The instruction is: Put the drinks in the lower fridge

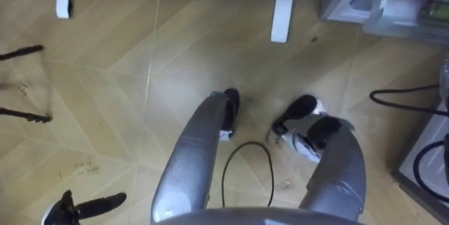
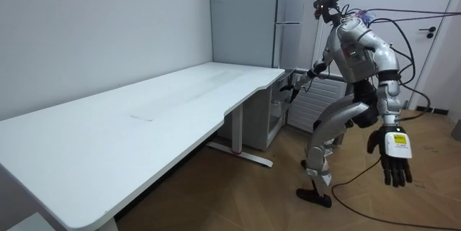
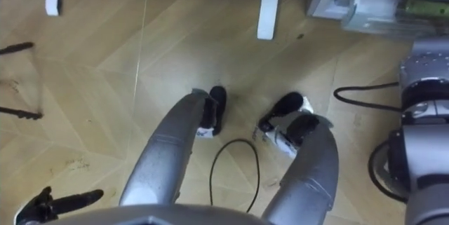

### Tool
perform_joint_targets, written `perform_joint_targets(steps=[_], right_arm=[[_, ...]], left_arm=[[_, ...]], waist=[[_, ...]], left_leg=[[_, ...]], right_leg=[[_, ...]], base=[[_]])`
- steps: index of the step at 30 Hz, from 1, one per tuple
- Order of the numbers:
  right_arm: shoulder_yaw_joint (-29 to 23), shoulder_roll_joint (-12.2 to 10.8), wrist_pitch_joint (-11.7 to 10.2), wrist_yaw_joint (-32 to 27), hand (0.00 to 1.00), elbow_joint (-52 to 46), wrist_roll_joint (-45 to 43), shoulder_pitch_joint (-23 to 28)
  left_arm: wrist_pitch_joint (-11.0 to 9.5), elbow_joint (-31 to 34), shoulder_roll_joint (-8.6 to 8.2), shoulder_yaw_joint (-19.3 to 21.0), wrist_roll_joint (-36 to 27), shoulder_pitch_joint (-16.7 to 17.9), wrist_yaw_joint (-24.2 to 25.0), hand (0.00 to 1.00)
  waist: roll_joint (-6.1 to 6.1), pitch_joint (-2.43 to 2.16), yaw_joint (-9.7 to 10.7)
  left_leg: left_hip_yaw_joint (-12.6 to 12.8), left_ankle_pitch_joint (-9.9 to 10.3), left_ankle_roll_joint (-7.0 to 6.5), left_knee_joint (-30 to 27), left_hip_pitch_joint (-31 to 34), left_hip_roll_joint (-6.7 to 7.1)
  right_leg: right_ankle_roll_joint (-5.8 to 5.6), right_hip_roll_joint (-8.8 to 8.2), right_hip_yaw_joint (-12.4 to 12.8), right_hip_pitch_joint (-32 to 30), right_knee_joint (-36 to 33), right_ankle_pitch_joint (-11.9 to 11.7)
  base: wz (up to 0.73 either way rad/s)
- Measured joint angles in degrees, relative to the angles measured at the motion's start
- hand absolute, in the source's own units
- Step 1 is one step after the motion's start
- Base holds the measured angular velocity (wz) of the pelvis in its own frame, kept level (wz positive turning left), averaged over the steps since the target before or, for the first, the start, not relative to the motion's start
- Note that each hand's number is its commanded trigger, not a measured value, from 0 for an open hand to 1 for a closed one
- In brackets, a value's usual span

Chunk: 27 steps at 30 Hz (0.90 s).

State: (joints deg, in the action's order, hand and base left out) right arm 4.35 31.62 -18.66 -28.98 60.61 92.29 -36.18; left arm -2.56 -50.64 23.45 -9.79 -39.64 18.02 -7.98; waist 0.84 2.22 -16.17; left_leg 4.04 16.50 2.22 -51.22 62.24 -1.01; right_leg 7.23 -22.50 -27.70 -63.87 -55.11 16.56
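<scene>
Fridge stands full-height in the room view, where the left robot hand hangs with straight, spread fingers.

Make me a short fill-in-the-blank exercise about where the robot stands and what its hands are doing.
1. The robot stands on a wooden floor beside the end of a long white ___.
2. Its right hand is stretched out ahead, while its left hand hangs low, fingers straight, holding ___.
3. In the corner past the robot stands a tall grey ___.

Missing words: desk; nothing; fridge.
</scene>
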Motion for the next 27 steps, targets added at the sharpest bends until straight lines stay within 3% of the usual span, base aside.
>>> perform_joint_targets(steps=[6, 9, 12, 13, 14, 15, 16, 17, 19, 22, 23, 25, 27], right_arm=[[2.0, -0.2, 1.3, -0.9, 0.0, 0.0, 0.0, -5.1], [2.4, -0.2, 1.5, -0.9, 0.0, -0.5, 0.0, -5.2], [2.2, -0.2, 2.2, -0.9, 0.0, -1.3, 0.0, -5.2], [2.3, -0.2, 2.7, -1.0, 0.0, -1.4, 0.4, -5.1], [2.2, -0.3, 2.3, -1.4, 0.0, -1.2, 1.9, -4.5], [2.1, -0.2, 2.1, -1.9, 0.0, -1.1, 2.0, -4.6], [1.3, -0.2, 1.9, -1.5, 0.0, -1.9, 1.7, -4.7], [1.2, -0.3, 2.0, -1.5, 0.0, -3.5, 1.6, -4.8], [1.3, -0.8, 2.4, -0.5, 0.0, -5.2, 1.6, -4.9], [2.3, -1.8, 3.2, 3.8, 0.0, -7.3, 1.6, -5.5], [2.4, -1.9, 4.4, 5.0, 0.0, -8.2, 1.7, -5.5], [2.2, -2.5, 3.8, 5.2, 0.0, -8.7, 1.8, -5.4], [2.0, -2.9, 3.7, 5.3, 0.0, -8.7, 1.9, -5.4]], left_arm=[[-1.4, 0.0, 0.07, 0.2, -0.1, 0.6, 1.5, 0.0], [-1.8, 0.0, 0.17, -0.1, -0.2, 0.5, 2.2, 0.0], [-1.7, -0.3, 0.15, -0.6, -0.3, 0.6, 2.5, 0.0], [-1.8, -0.5, 0.44, -0.6, -0.2, 0.6, 2.4, 0.0], [-1.9, -0.4, 1.78, -0.9, 0.1, 0.6, 2.3, 0.0], [-2.2, -0.3, 2.54, -1.2, 0.4, 0.6, 2.4, 0.0], [-2.2, 0.2, 2.52, -1.6, 0.7, 0.7, 2.4, 0.0], [-1.6, 0.3, 2.1, -1.8, 1.3, 0.9, 3.3, 0.0], [-1.7, 0.2, 1.97, -1.9, 1.6, 1.9, 3.7, 0.0], [-1.7, -0.2, 2.04, -1.9, 1.5, 2.9, 3.7, 0.0], [-1.7, -0.2, 2.04, -1.9, 1.5, 2.8, 3.7, 0.0], [-2.2, 0.0, 2.03, -1.9, 1.5, 2.6, 3.6, 0.0], [-2.5, 0.0, 2.02, -1.9, 1.5, 2.6, 3.6, 0.0]], waist=[[-0.02, -0.01, -0.9], [-0.03, -0.01, -1.0], [-0.06, -0.03, -1.5], [-0.61, 0.01, -1.1], [-0.39, -0.05, 1.0], [1.03, 0.64, 1.3], [-0.15, -0.01, 0.8], [-0.13, 0.01, -0.5], [-0.12, 0.0, -1.3], [-0.23, -0.07, -1.2], [-0.23, -0.07, -1.2], [-0.14, -0.01, -1.0], [-0.08, 0.02, 0.1]], left_leg=[[-1.3, 0.0, 0.01, 0.7, -0.1, 0.84], [-1.8, 0.0, 0.01, 1.2, 0.2, 0.81], [-2.6, 0.0, 0.0, 3.0, 0.2, -0.05], [-2.2, 0.0, -0.03, 2.6, 0.2, -1.46], [-1.1, -0.1, 0.3, 0.5, 0.5, -1.8], [0.3, -0.5, 0.88, -0.6, 1.0, -2.22], [0.3, -1.0, 1.59, -1.4, 1.6, -3.68], [0.4, -1.1, 1.48, -0.7, 1.3, -4.29], [0.3, -1.3, 1.61, 1.2, 0.3, -4.07], [-1.4, -3.9, 1.4, 2.9, 0.1, -3.04], [-1.5, -5.9, 1.08, 3.5, 0.0, -2.34], [-1.6, -7.7, 0.61, 3.8, -0.1, -1.5], [-1.6, -7.9, 0.4, 3.8, -0.3, -0.73]], right_leg=[[-0.17, -3.05, -5.5, 2.5, 0.8, 0.1], [-1.63, -3.46, -6.7, 3.2, 1.2, 0.0], [-5.73, -3.24, -8.3, 4.3, 2.6, -0.4], [-4.61, -3.19, -5.2, 4.2, -2.6, 1.6], [-4.14, -2.08, 6.1, 5.7, -11.0, 8.3], [-3.22, -0.97, 8.7, 5.2, -11.6, 11.4], [-2.45, 0.94, 8.8, 4.7, -11.6, 11.9], [-2.47, 1.85, 8.5, 4.8, -10.2, 11.8], [-2.99, 2.12, 7.2, 5.5, -7.9, 11.5], [-3.21, -0.86, 2.7, 6.6, -6.3, 10.7], [-3.31, -2.54, 1.1, 6.9, -6.3, 9.9], [-3.25, -4.11, 0.0, 7.2, -6.5, 8.7], [-3.15, -4.95, -0.7, 7.7, -6.5, 8.0]], base=[[0.05], [0.24], [0.2], [0.86], [1.03], [0.9], [0.0], [-0.34], [-0.59], [-0.44], [-0.14], [0.0], [0.15]])
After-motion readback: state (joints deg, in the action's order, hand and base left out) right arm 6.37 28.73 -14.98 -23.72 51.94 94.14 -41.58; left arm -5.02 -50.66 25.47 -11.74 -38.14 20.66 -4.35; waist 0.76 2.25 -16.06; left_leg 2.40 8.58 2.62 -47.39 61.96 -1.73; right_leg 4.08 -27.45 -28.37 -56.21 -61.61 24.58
